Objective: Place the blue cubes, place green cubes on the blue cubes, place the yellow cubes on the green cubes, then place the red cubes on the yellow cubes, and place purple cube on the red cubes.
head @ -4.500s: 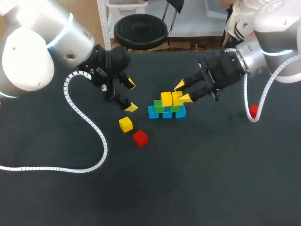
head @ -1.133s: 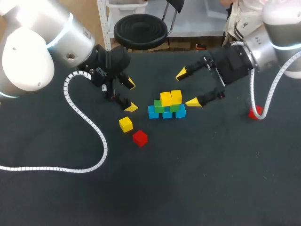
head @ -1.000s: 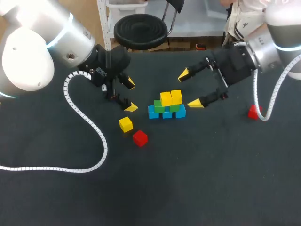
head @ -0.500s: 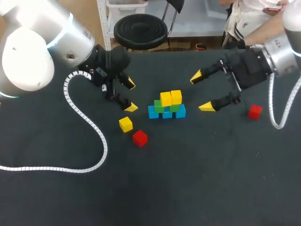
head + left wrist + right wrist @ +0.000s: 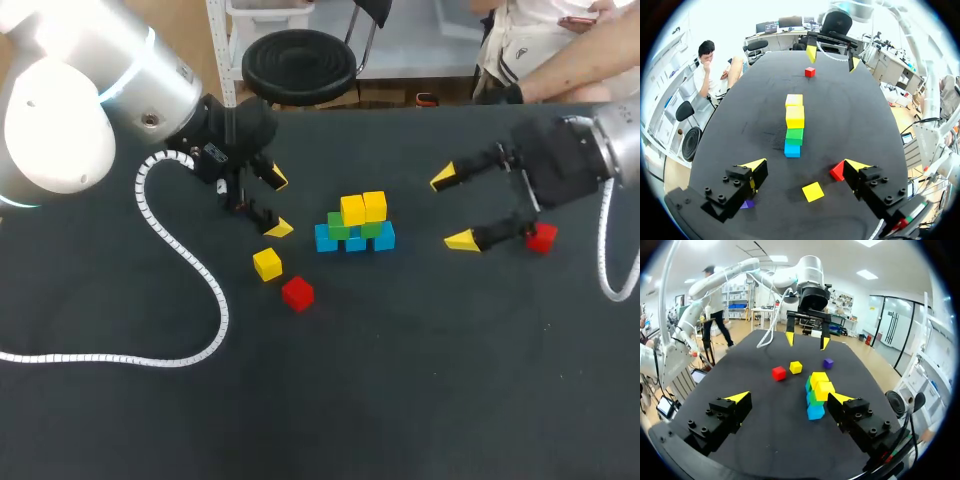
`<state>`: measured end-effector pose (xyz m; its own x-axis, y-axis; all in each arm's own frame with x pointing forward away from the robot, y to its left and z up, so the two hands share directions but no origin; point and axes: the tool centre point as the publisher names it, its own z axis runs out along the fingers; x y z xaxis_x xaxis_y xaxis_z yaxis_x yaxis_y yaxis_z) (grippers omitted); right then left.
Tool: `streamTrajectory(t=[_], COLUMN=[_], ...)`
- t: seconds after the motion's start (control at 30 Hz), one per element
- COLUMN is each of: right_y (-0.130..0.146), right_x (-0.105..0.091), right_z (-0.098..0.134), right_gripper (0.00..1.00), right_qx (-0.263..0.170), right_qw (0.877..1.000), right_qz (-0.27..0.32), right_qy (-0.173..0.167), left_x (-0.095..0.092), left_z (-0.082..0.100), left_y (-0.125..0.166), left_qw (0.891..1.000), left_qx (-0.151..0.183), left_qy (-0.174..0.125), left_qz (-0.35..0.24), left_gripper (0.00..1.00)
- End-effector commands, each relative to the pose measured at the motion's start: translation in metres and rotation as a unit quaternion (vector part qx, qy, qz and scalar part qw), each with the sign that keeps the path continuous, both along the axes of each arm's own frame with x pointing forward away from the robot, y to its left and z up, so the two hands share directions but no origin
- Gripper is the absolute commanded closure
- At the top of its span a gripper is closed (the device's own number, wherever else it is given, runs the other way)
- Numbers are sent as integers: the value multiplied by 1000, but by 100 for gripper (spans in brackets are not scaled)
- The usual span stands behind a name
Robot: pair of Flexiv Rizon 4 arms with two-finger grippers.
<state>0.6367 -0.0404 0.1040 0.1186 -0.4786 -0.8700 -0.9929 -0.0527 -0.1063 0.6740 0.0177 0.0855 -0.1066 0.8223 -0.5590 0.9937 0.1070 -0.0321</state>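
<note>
A small pyramid [image 5: 355, 225] stands mid-table: blue cubes [image 5: 355, 241] at the base, green cubes [image 5: 340, 228] on them, two yellow cubes [image 5: 363, 208] on top. A loose yellow cube [image 5: 267, 264] and a red cube [image 5: 297, 292] lie to its front left. My left gripper [image 5: 278, 204] hangs open left of the pyramid, empty; the purple cube [image 5: 746, 204] shows under one of its fingers. My right gripper [image 5: 452, 209] is open and empty to the right of the pyramid, with a second red cube [image 5: 541, 237] beside its near finger.
A white coiled cable [image 5: 190, 270] trails from my left arm across the dark table's [image 5: 400, 380] left front. In the right wrist view the pyramid [image 5: 817, 395] lies ahead of my open fingers, with the loose cubes beyond it.
My right gripper has pulled back to the right, away from the pyramid and toward the red cube at the right. The left arm and all cubes have stayed put.
</note>
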Motion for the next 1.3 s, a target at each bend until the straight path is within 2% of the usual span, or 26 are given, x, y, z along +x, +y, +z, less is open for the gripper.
streamTrajectory(t=[0.03,0.5,1.13,1.23,1.3], right_y=[-12,-22,-20,-20,-20], right_x=[9,25,22,22,22], right_z=[-6,-13,-13,-13,-13], right_gripper=[0,0,0,0,0], right_qx=[21,15,20,20,20], right_qw=[1000,999,999,999,999], right_qz=[10,21,17,17,17], right_qy=[15,28,32,32,32], left_x=[0,0,0,-3,-11], left_z=[0,0,0,0,0], left_y=[1,1,1,-3,-2], left_qw=[1000,1000,1000,1000,1000], left_qx=[-1,-1,-1,-12,0], left_qy=[-1,-1,-1,-15,-30], left_qz=[-1,-1,-1,-1,-5], left_gripper=[0,0,0,0,0])
